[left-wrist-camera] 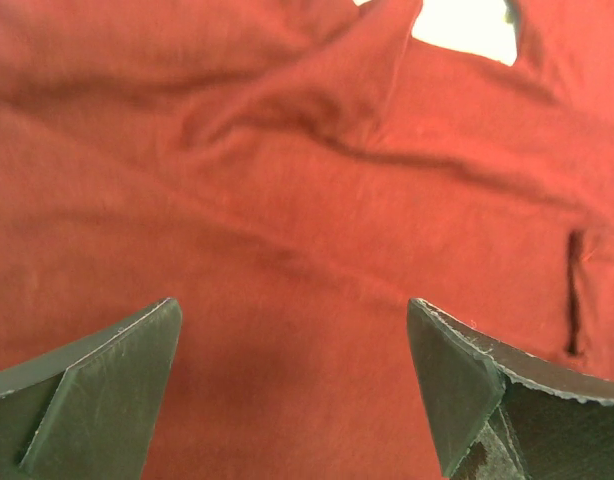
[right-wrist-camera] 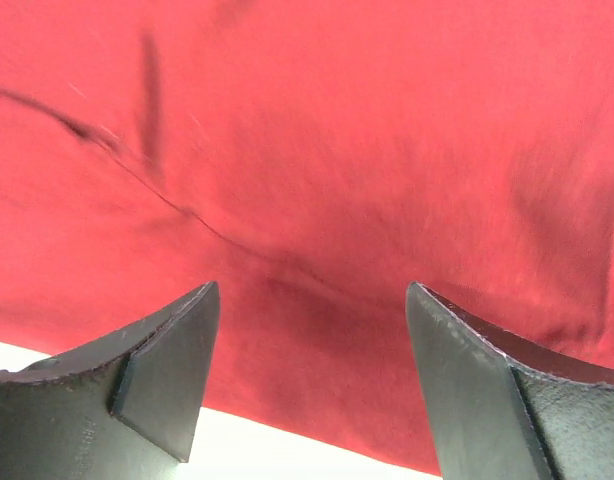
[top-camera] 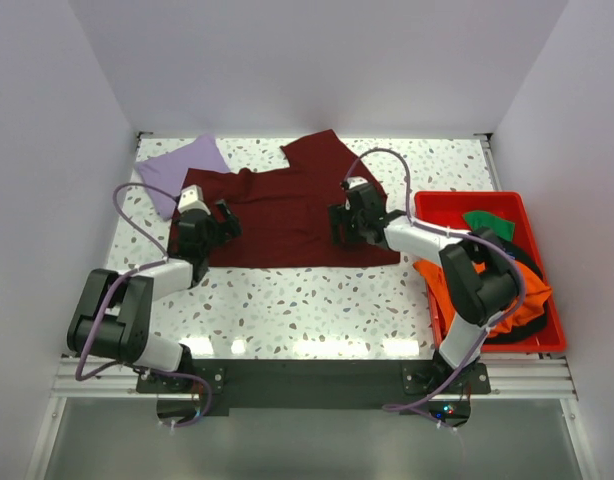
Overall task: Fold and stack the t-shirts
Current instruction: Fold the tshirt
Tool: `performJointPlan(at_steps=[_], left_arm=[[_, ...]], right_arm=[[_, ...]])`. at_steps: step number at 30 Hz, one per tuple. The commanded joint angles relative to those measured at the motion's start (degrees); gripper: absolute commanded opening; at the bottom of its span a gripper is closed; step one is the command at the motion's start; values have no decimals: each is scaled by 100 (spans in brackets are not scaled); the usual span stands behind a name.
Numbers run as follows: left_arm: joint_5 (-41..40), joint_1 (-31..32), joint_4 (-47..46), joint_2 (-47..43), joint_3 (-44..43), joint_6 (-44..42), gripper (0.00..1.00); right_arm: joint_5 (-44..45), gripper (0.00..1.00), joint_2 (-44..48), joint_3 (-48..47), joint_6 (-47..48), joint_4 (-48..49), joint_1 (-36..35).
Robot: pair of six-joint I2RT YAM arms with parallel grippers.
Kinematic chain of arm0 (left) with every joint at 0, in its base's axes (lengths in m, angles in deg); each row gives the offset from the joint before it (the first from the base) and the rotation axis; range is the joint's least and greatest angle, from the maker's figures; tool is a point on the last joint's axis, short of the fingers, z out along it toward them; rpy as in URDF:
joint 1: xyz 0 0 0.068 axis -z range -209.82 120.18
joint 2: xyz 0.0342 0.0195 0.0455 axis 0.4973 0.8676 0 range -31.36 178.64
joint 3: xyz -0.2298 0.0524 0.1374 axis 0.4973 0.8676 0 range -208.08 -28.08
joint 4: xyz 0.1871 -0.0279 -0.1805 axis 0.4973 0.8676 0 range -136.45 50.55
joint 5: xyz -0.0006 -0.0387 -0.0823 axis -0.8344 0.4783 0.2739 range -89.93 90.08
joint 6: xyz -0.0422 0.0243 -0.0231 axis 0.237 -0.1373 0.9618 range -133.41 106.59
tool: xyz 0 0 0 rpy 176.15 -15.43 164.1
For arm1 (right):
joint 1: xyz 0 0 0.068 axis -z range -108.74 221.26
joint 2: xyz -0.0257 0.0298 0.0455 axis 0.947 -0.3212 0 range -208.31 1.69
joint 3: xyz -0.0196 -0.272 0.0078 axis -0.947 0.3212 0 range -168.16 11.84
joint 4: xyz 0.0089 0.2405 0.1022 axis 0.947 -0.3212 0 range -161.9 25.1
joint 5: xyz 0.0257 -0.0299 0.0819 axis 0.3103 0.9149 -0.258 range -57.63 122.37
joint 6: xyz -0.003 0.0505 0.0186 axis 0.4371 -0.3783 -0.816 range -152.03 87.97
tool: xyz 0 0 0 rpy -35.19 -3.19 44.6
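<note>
A large dark maroon t-shirt (top-camera: pixel 287 215) lies spread on the table, one sleeve up at the back. My left gripper (top-camera: pixel 225 218) is open over its left part, jaws wide with only cloth (left-wrist-camera: pixel 287 250) between them. My right gripper (top-camera: pixel 339 222) is open over its right part near the edge (right-wrist-camera: pixel 317 180). A folded lavender t-shirt (top-camera: pixel 182 168) lies at the back left, partly under the maroon one. Orange (top-camera: pixel 517 300), green (top-camera: pixel 489 223) and black (top-camera: pixel 532 265) t-shirts sit in the red bin (top-camera: pixel 427 205).
The red plastic bin stands at the right edge of the table beside my right arm. White walls enclose the table on three sides. Speckled tabletop (top-camera: pixel 317 300) shows in front of the maroon shirt.
</note>
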Motion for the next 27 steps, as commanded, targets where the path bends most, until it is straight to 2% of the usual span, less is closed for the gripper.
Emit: performJointPlan(at_steps=[1,7,14,20,27], left_arm=[[265,24,-726,218,299,240,100],[433,24,-902,509,466,442,100],[354,76,-1008,263,897,758,99],[135,226,-894,-194,1362,960,99],[-50,507,-763,-1247,2057,1303,100]], right_arm=[[217,79,156,332,-372,399,-17],[419,81,332,886,-776,356,-17],[551,82,472,1448,-1364,-198,-70],[683,82,1007,2125,-1857,-602,-254],[665,82,1632,2601,-2139,-954,-492]])
